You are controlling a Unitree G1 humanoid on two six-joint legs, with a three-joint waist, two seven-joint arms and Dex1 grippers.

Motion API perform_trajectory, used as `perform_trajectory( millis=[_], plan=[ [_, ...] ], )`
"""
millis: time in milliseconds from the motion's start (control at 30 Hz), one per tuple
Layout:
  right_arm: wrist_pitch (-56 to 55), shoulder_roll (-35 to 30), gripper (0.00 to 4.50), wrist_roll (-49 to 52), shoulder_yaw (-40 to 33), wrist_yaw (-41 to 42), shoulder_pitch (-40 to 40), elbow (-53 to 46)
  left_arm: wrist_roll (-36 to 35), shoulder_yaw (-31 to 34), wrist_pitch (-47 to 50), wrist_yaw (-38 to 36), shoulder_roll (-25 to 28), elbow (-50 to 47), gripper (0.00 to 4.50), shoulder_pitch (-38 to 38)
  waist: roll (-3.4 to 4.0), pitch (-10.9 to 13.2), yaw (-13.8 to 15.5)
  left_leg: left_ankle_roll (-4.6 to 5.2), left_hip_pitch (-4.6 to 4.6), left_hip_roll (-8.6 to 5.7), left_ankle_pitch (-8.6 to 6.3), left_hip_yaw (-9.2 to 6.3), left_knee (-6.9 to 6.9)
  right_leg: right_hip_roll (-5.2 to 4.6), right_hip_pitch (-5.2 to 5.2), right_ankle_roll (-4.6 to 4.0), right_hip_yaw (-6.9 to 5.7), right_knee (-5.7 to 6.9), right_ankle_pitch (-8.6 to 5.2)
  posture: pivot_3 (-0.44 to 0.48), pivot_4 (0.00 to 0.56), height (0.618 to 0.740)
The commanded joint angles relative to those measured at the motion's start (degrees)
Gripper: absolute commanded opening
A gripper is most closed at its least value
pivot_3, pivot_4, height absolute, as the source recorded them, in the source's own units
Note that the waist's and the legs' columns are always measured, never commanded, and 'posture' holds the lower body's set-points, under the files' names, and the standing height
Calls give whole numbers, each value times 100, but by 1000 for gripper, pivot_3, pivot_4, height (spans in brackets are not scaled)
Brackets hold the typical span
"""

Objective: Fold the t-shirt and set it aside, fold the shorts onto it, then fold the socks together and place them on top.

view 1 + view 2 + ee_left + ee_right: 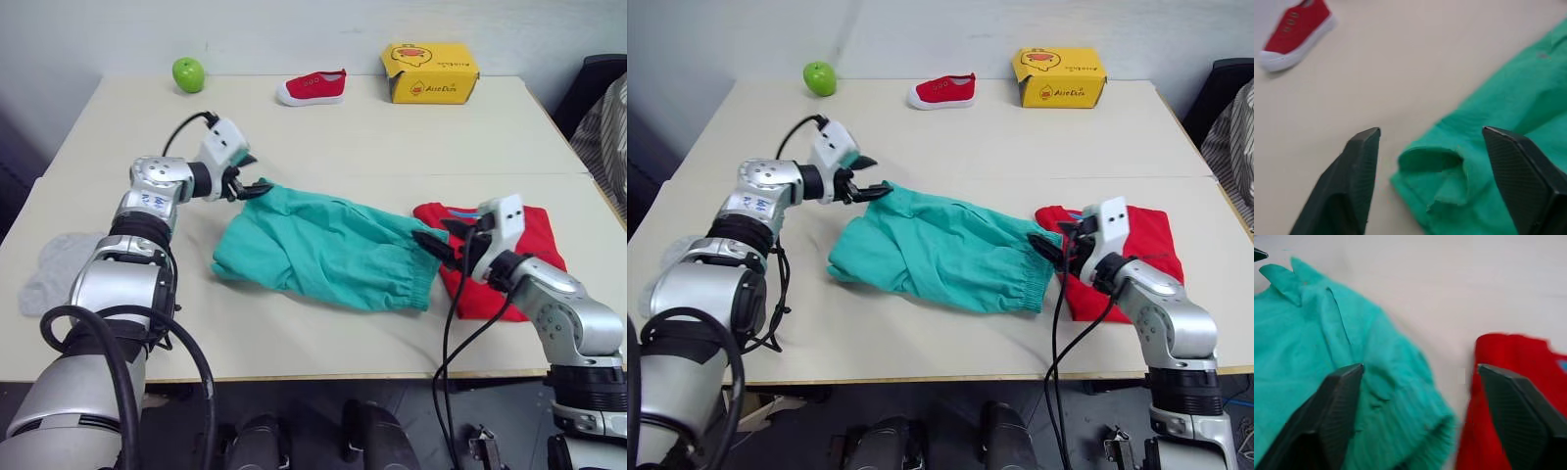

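Note:
The teal shorts [323,250] lie spread across the middle of the table. My left gripper [250,186] stands open at their far left corner, and the corner of the shorts [1437,181] lies between its fingers [1354,176]. My right gripper [431,243] is open at the elastic waistband end, between the shorts [1327,352] and the t-shirt [1508,382]. The red t-shirt [509,259] lies folded at the right, partly behind my right arm. The grey socks [54,269] lie at the table's left edge, partly hidden by my left arm.
Along the far edge stand a green apple [188,73], a small red shoe [313,87] and a yellow box [430,71]. A dark chair [593,88] stands past the table's right side. Bare tabletop [392,147] lies between the shorts and those far items.

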Motion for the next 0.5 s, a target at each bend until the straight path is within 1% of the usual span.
perform_trajectory(
  millis=[33, 67, 133, 167, 200, 267, 333, 433, 500],
  plan=[
    [-718, -186, 4500, -114, -498, 277, 136, -173, -245, 363, -673, -135, 344, -252, 4475, 141, 0, 0, -17, 0, 1, 0, 0, 1, -2, 0, 0, 0, 0, 0, 0, 0, 150, 740],
    [-822, -237, 4500, -108, -516, 427, 221, -264, -443, 527, -819, -489, 384, -329, 4475, 215, 0, 0, -22, -1, 2, 0, 1, 2, -2, 0, 0, 0, 0, 1, 0, 0, 150, 740],
    [-1393, -326, 4500, -188, -420, 966, 500, -618, -944, 797, -1114, -1751, 470, -671, 4475, 514, 0, 0, -28, -2, 2, 0, 1, 4, -2, 1, 0, 0, 0, 2, 0, 0, 150, 740],
    [-1753, -350, 4500, -321, -281, 1213, 674, -837, -1233, 870, -1181, -2515, 509, -981, 4475, 750, 1, 0, -36, -2, 2, 0, 1, 4, -2, 1, 0, 0, -1, 2, 0, 0, 150, 740],
    [-1965, -362, 4500, -429, -108, 1396, 849, -1061, -1440, 886, -1217, -3047, 549, -1309, 4475, 993, 1, 0, -50, -4, 3, 2, 2, 15, -4, 3, 0, -1, -3, 2, -1, 0, 150, 740],
    [-2491, -382, 4500, -784, 355, 1760, 1246, -1400, -1732, 785, -1192, -3833, 635, -2122, 4475, 1587, 1, 0, -80, -8, 5, 2, 3, 46, -5, 4, 0, -2, -3, 5, -2, 0, 150, 740],
    [-3089, -427, 4500, -1271, 845, 2050, 1609, -1523, -1808, 628, -1193, -4102, 701, -2925, 4475, 2201, 1, -1, -112, -9, 10, 2, 4, 49, -2, 3, 4, -2, 1, 9, -2, 0, 150, 740],
    [-3536, -317, 4500, -1775, 1224, 1943, 1860, -1474, -1785, 480, -1379, -4049, 757, -3685, 4475, 2828, 0, -1, -123, -10, 19, 1, 4, 49, 0, 1, 8, -2, 13, 13, -2, 0, 150, 740],
    [-3128, -58, 4500, -2271, 1430, 1257, 1877, -1439, -1743, 378, -1527, -3744, 634, -4085, 4475, 3252, -4, -3, -122, -9, 20, 2, 5, 47, 8, 1, 8, -2, 19, 17, -2, 0, 150, 740]
  ],
)
